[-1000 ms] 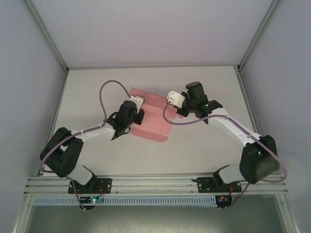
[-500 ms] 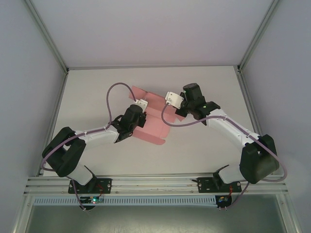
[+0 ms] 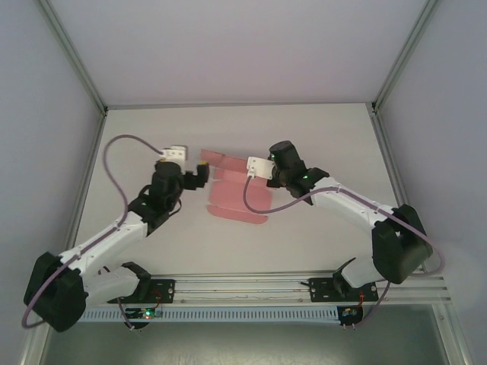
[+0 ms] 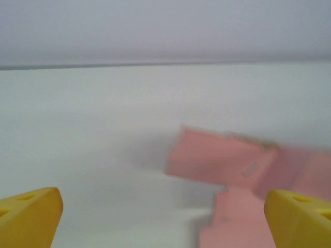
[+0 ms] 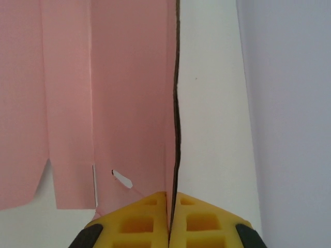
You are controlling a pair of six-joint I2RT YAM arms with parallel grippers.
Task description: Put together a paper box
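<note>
The partly folded pink paper box (image 3: 232,196) lies at the centre of the bench (image 3: 327,137), one edge flap pinched upright in the right gripper's (image 5: 169,200) jaws, seemingly to crease a wall. The left gripper (image 4: 164,214) hovers just beside, jaws spread wide.

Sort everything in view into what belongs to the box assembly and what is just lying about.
Belongs to the job:
- paper box, the pink sheet
- right gripper, shut on the sheet's edge
- left gripper, open, not touching the sheet

Just surroundings:
- table
- metal frame rail at the near edge
- enclosure walls
</note>
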